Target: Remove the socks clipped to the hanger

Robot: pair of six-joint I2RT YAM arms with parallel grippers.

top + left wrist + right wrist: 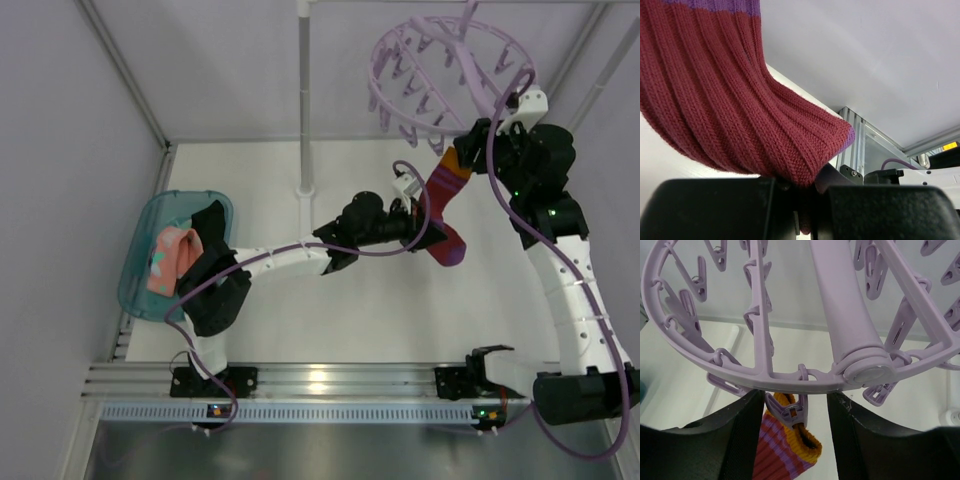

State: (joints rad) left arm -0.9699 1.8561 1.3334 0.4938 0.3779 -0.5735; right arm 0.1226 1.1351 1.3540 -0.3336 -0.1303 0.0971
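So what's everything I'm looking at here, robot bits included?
hanger: one, lilac, ring with many pegs, upper right
striped sock: one, dark red with purple and orange bands, clipped under the hanger
tub: one, teal see-through, left side of the table
pink sock: one, salmon pink, in the tub
pole: one, white, upright at the back
table: one, white
rail: one, silver, near edge
left hand: one, black, shut on the striped sock's lower end
right hand: one, black, open, fingers either side of the peg gripping that sock
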